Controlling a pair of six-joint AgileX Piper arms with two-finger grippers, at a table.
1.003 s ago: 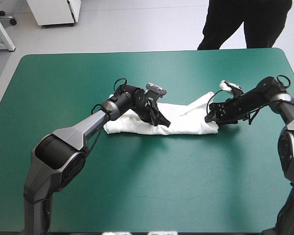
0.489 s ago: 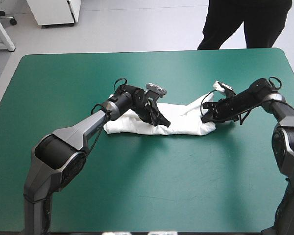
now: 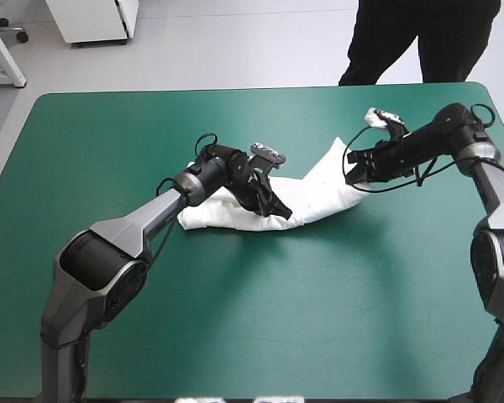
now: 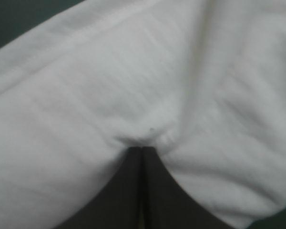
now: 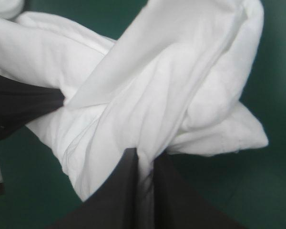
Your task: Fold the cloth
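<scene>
Left tool [image 3: 279, 211] [image 4: 142, 149] sits low over the middle of the T-shirt [image 3: 319, 189] [image 4: 133, 86] [image 5: 157, 86], its arm reaching in from the near left. Its black fingers [image 4: 126, 191] are pressed together into a single point, with no gap seen between them, and the white cloth puckers tightly at their tips, consistent with a pinch on a fold. Right tool [image 3: 354, 173] [image 5: 144, 155] is at the T-shirt's right end, its arm coming in from the far right. Its fingers are all but closed, and a thin band of cloth is visible running down between them; the grip is on a gathered fold. T-shirt location: around the middle of the teal-green counter [image 3: 235, 319] [image 5: 276, 71], somewhat toward the far side. The left portion lies bunched flat on the counter, under and to the left of the left tool. From the left tool the cloth runs as a broad band to the right and far side, up to the right tool, where that end appears held clear of the surface. Loose layers hang in folds beside the right tool's grip, one corner pointing out over bare counter. The right wrist view also shows the left tool [image 5: 19, 105] farther off, its tip meeting the cloth where the band begins. Bare counter surrounds the T-shirt on all sides.
</scene>
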